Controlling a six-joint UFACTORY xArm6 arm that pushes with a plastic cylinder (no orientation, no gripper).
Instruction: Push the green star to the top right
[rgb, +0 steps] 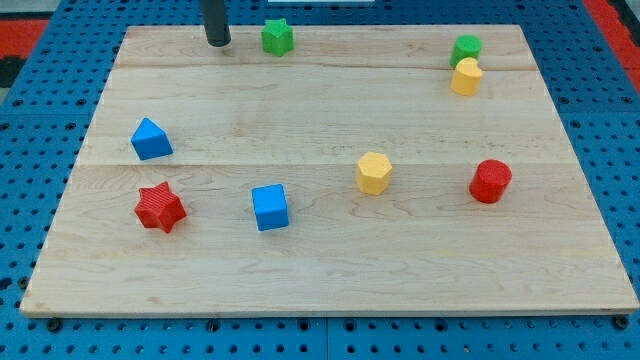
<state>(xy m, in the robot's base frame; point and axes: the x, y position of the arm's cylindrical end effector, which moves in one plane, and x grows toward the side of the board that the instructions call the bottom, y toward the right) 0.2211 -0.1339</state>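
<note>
Now, going from the view's left, my tip (218, 43) rests on the desk (320, 270) near its top edge. It is a plain rod, no end effector, so it holds nothing. The green star (277, 37) sits just to the right of my tip, not touching it. Farther right is open wood, then a green block (466, 48) touching a yellow block (466, 77) near the top right corner.
</note>
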